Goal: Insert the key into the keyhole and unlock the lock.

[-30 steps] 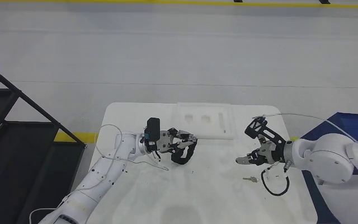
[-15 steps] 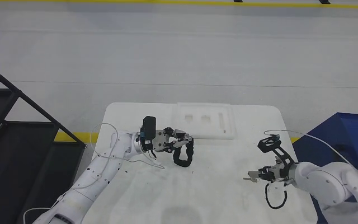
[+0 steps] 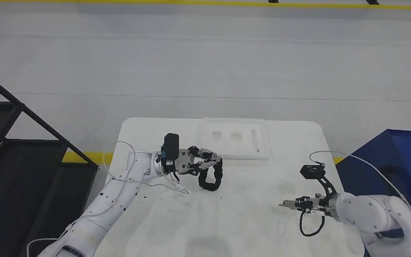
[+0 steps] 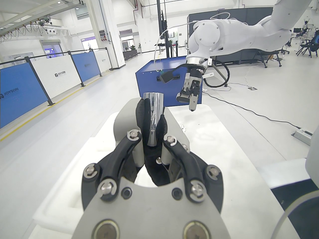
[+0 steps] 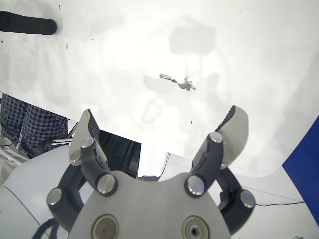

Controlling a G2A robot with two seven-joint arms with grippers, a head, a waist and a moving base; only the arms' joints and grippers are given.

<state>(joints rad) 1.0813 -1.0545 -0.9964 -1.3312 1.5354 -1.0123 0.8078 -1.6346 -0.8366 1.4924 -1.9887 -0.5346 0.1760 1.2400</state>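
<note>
A black lock [image 3: 210,178] with a chrome cylinder [image 4: 154,115] is held off the table at centre left, with my left gripper [image 3: 205,166] shut on it. The cylinder stands up between the left fingers [image 4: 172,125]. A small silver key [image 5: 178,82] lies flat on the white table [image 3: 250,218] near the right front. My right gripper [image 5: 160,113] hovers just above the key, open, fingers to either side and nothing between them. In the top view the right gripper [image 3: 290,204] points toward the table's middle. The left wrist view shows it farther off [image 4: 190,100].
A white foam tray [image 3: 234,138] with shallow recesses lies at the table's back edge. A blue box [image 3: 385,151] stands off the right side. A black rack [image 3: 26,154] is at the left. The table's right edge runs close under the right wrist.
My right gripper has moved toward the front right and come down over the key. The left gripper shifted slightly left with the lock, then stayed still.
</note>
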